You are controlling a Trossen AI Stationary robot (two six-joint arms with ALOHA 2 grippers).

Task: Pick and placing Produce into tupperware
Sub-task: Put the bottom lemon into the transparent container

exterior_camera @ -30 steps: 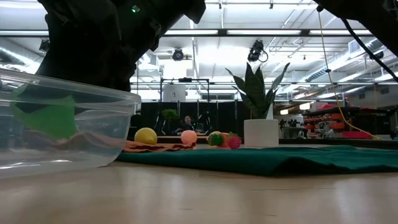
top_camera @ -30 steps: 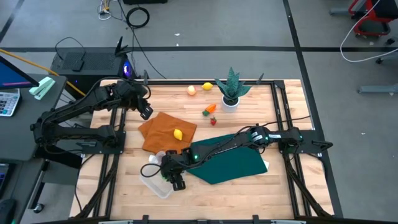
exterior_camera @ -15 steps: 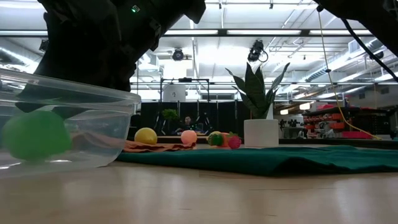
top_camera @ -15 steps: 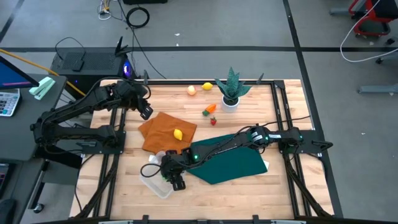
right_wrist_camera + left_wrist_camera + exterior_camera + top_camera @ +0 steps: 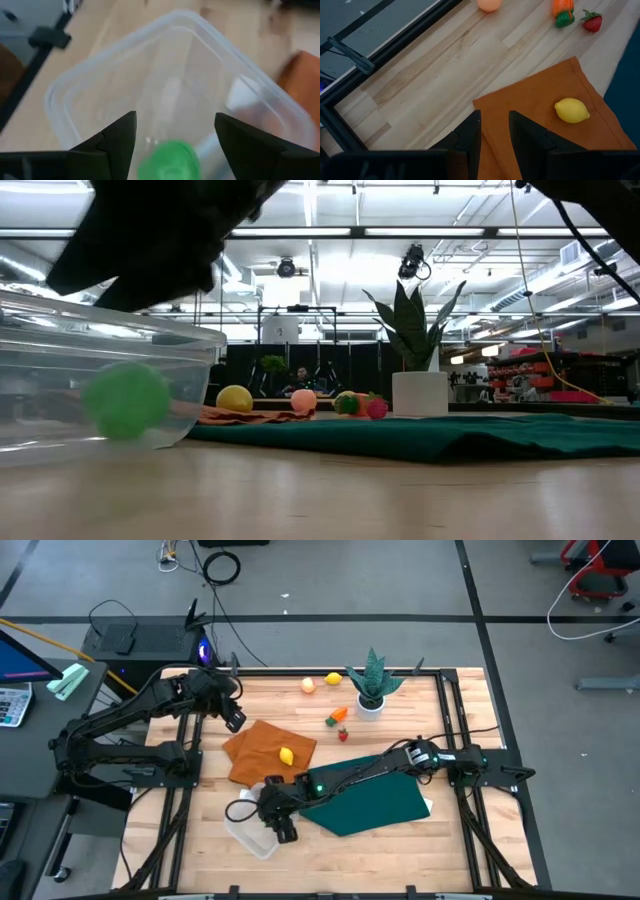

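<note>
The clear plastic tub, rectangular with rounded corners and thin glossy walls, sat near the front edge of the wooden table, just left of the dark green cloth. Inside it lay one smooth green ball, loose on the tub floor and touching neither finger. The right gripper hung over the tub's right side, its two dark fingers spread wide and holding nothing.

Behind the tub, a matte orange cloth lay flat with a pointed corner toward the table's middle; a glossy oval lemon rested on it. Farther back from the tub stood a second lemon and a round peach-coloured fruit near the rear edge, with a carrot and a strawberry between them and the green cloth. A spiky plant in a white pot stood right of those pieces.

The left gripper waited above the orange cloth's rear left corner, its fingers parted by a narrow gap, with nothing between them.

Bare planks lay open in front of and to the left of the tub; a dark metal frame bordered the table.
</note>
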